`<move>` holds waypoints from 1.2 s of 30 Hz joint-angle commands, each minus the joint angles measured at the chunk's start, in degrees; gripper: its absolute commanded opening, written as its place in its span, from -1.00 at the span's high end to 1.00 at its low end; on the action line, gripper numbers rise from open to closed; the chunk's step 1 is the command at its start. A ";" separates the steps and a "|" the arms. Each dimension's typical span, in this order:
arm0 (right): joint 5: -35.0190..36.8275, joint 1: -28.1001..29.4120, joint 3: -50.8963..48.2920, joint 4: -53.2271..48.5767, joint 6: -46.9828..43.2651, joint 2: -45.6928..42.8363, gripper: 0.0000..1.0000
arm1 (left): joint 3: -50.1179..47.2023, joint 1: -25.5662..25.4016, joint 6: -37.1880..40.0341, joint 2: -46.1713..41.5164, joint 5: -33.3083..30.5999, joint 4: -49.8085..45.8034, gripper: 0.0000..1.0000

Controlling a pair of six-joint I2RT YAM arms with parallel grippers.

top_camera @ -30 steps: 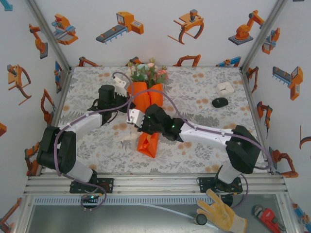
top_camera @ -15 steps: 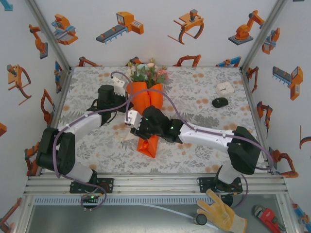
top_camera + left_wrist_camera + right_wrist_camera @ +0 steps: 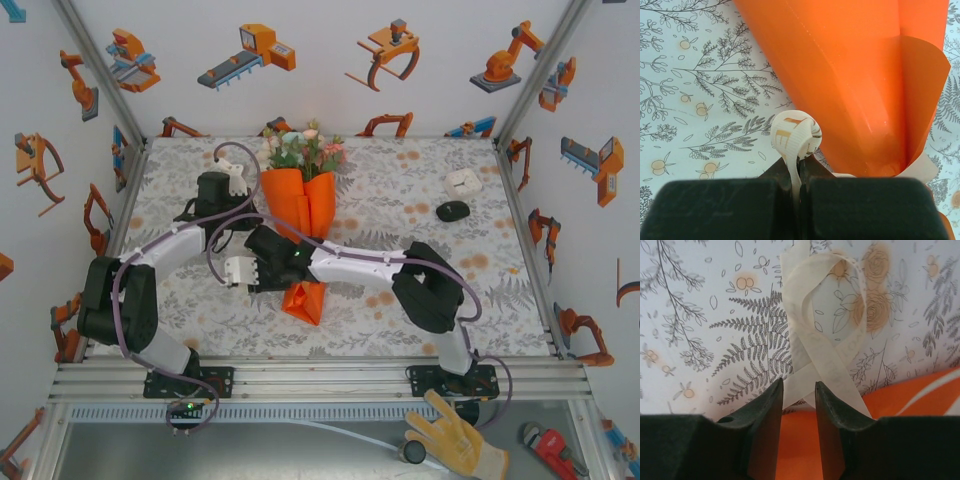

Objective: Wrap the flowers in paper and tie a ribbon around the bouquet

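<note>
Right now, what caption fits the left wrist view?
Left tool shut on the ribbon beside the orange paper.

Smooth, faintly glossy orange paper (image 3: 850, 75); limp woven cream ribbon (image 3: 792, 136); matt printed tablecloth (image 3: 700, 100).

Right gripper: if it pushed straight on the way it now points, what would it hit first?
Most likely the ribbon, its crossed loop lying just ahead of the right gripper; the table is right under it. Depth is unclear.

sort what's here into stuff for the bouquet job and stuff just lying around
For the job: paper, flowers, ribbon.
Lying about: white box, black oval object, yellow glove, red wrench.
</note>
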 commanded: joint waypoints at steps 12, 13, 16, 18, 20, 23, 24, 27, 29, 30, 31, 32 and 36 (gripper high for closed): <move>-21.28 -6.08 -2.37 8.69 -14.49 3.39 0.34 | 1.13 -0.04 0.13 0.10 1.66 1.22 1.00; -21.99 -6.11 -1.60 7.84 -15.13 4.14 0.34 | 1.07 -0.03 0.13 0.22 1.73 1.24 1.00; -21.83 -6.27 0.56 6.57 -16.26 6.22 0.33 | 0.91 -0.04 0.15 0.33 2.11 1.67 1.00; -21.30 -6.46 1.94 5.76 -16.73 7.52 0.32 | 0.71 0.00 0.19 0.21 2.18 2.02 1.00; -21.01 -6.90 4.12 4.21 -16.93 8.91 0.31 | 0.68 0.01 0.36 0.02 2.02 1.98 1.00; -20.30 -7.10 6.41 2.14 -17.82 10.12 0.30 | 0.75 0.06 0.74 -0.29 1.90 1.88 1.00; -20.29 -7.15 6.91 1.86 -17.85 10.45 0.30 | 0.73 0.06 0.79 -0.37 1.86 1.87 1.00; -20.37 -7.11 8.21 1.25 -18.25 11.38 0.29 | 0.77 0.05 0.85 -0.53 2.08 2.03 1.00; -21.02 -7.25 9.06 0.65 -18.25 11.85 0.27 | 0.87 0.06 0.97 -0.54 2.22 2.04 1.00; -21.39 -7.31 9.48 0.01 -18.25 12.02 0.25 | 0.82 0.10 1.00 -0.50 2.29 2.03 1.00; -21.91 -7.38 9.89 -0.57 -18.25 12.17 0.24 | 0.86 0.16 0.99 -0.54 2.25 1.99 1.00; -22.33 -7.50 10.08 -0.49 -18.12 12.15 0.21 | 0.89 0.10 1.01 -0.41 2.23 1.92 1.00; -23.04 -7.59 9.69 3.16 -16.97 11.20 0.19 | 0.84 0.21 1.00 -0.62 2.14 2.13 1.00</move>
